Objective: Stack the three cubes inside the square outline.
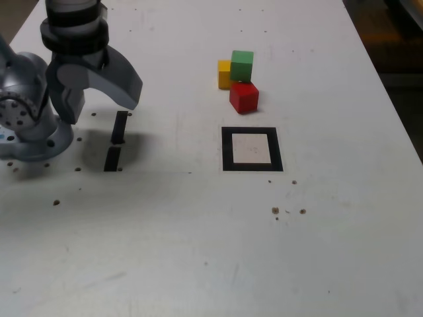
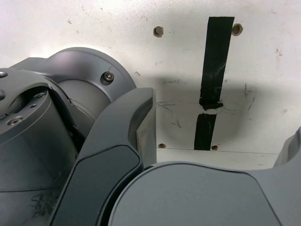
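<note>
The three cubes sit close together on the white table, beyond the square outline [image 1: 252, 149] in the exterior view. The red cube [image 1: 244, 97] is nearest the outline, with the yellow cube [image 1: 224, 74] and the green cube [image 1: 242, 66] just behind it. The outline is black tape around a white centre with nothing inside it. My gripper [image 1: 99, 99] hangs at the exterior view's left, far from the cubes, open with nothing between its fingers [image 2: 124, 146]. The wrist view shows no cubes and no outline.
Two short black tape strips [image 1: 116, 142] lie end to end under the gripper, also seen as tape strips [image 2: 211, 75] in the wrist view. The arm's grey base [image 1: 26, 125] stands at the exterior view's left. Small holes and specks dot the table [image 1: 198, 251].
</note>
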### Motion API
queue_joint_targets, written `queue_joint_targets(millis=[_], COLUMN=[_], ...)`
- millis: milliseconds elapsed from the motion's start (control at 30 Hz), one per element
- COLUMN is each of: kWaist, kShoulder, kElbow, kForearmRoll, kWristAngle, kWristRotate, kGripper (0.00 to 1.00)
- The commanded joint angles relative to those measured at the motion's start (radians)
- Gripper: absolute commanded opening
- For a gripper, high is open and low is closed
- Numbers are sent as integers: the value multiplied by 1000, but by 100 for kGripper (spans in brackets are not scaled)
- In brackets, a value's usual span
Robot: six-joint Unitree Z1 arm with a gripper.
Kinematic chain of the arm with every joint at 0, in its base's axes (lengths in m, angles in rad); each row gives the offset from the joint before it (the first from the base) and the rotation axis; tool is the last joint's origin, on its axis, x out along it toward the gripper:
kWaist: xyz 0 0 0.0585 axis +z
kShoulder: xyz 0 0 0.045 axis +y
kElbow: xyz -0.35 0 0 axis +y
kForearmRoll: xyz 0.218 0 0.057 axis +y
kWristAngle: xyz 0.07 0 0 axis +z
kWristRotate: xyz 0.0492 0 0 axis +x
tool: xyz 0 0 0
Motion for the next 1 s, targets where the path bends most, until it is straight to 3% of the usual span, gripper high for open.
queue_joint_targets(millis=[0,233,500,767,967], kWaist=[-2,-2,-27,-69,-66], kShoulder=[2,5,18,136,308], kElbow=[1,-6,-156,-451,-741], kForearmRoll=[-4,2,97,245,370], kWristAngle=[1,4,0,33,71], kWristRotate=[6,24,54,60,94], kGripper=[99,99,99,99,99])
